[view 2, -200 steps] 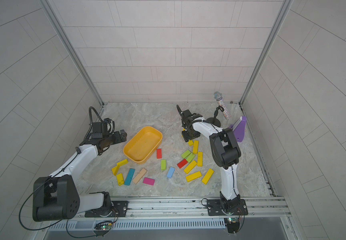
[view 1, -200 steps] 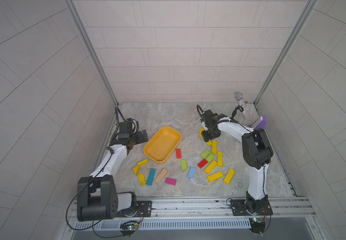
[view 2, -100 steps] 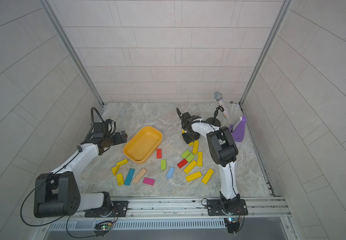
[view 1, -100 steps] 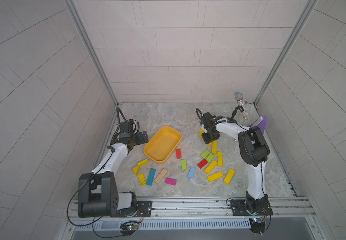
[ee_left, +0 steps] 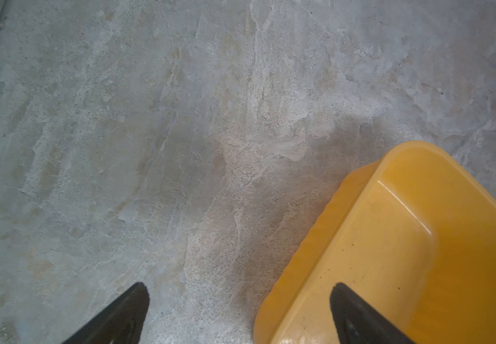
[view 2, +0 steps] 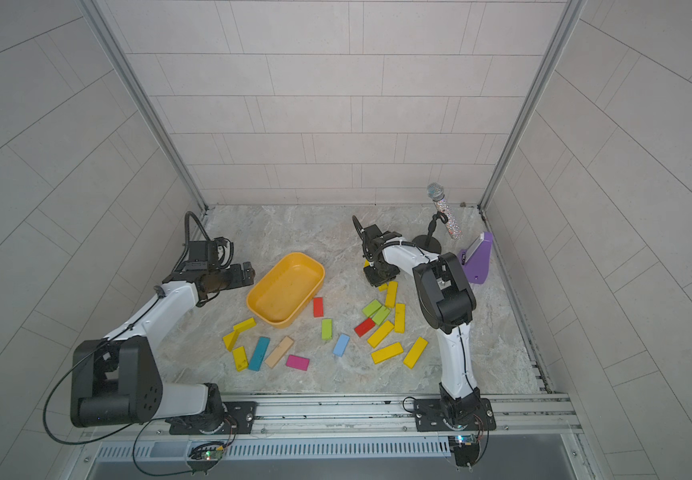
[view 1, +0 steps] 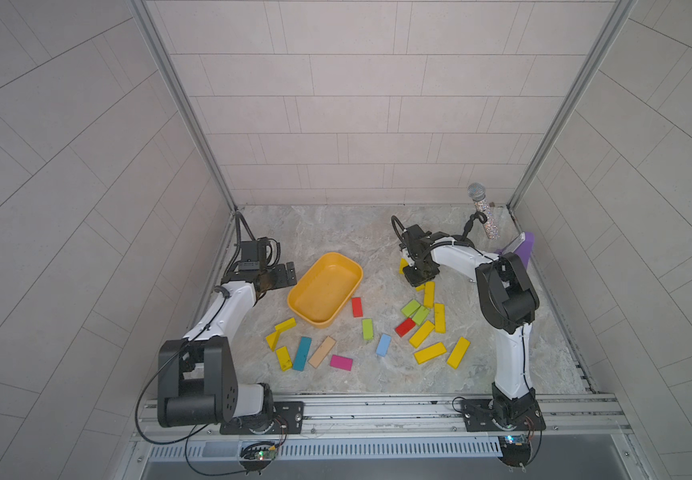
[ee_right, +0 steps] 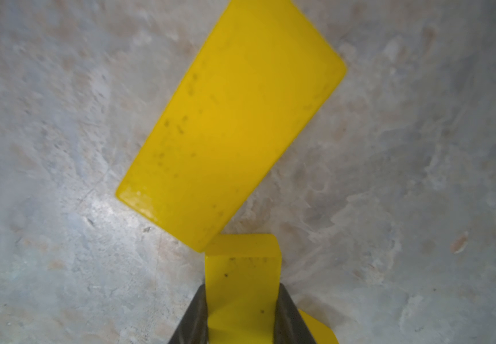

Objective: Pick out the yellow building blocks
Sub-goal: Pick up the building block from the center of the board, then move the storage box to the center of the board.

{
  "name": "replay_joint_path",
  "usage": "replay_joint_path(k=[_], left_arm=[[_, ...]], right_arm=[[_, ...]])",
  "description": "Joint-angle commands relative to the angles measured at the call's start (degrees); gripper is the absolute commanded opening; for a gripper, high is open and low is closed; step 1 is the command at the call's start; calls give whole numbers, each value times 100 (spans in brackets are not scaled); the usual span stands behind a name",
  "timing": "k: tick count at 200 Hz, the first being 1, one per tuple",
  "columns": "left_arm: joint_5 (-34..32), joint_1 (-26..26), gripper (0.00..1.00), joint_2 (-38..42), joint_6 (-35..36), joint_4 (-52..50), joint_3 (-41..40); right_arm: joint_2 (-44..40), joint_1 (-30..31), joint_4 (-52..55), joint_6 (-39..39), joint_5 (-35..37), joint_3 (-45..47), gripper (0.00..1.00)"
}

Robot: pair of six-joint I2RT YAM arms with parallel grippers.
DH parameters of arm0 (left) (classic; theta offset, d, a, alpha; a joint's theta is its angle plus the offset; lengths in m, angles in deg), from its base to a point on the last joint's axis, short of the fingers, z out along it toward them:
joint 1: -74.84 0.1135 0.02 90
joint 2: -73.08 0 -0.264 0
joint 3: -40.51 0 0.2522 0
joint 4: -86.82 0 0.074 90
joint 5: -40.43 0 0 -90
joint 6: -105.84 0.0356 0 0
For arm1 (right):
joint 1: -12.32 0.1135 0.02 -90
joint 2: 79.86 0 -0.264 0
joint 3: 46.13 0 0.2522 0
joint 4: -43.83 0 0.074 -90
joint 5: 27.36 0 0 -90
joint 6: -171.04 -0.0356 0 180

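Ten yellow blocks [view 1: 430,353] are showing, three lime-green blocks [view 1: 367,329], two red blocks [view 1: 357,306], one teal block [view 1: 302,353], one blue block [view 1: 383,345], one tan block [view 1: 322,352], one magenta block [view 1: 341,362], one tub [view 1: 338,255].

You get soft, even overhead light in both top views, barely any shadows, and the wall [view 1: 336,104] lines bow toward the edges. In your left wrist view the tub [ee_left: 413,149] has a glare streak and dims the floor [ee_left: 151,149] beside it. The right wrist view's smeary; the near block [ee_right: 242,277] looks fuzzy.
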Motion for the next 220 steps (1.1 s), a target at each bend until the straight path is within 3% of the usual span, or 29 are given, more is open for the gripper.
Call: replay_joint_path(k=[1, 72, 109, 162, 220], left_arm=[[-12, 16, 100, -51, 219, -147, 167], [188, -154, 91, -912, 1079, -841, 1001], [683, -255, 88, -1341, 1425, -1070, 1346], [1335, -594, 78, -1965, 1727, -1535, 1883], [784, -827, 54, -2301, 1885, -1818, 2134]], right_arm=[[-206, 43, 110, 33, -86, 159, 16], [-2073, 106, -358, -812, -414, 1285, 13], [-2780, 137, -371, -1175, -578, 1650, 13], [-3223, 142, -339, -1306, -601, 1858, 13], [-3246, 144, -410, -1481, -680, 1854, 12]])
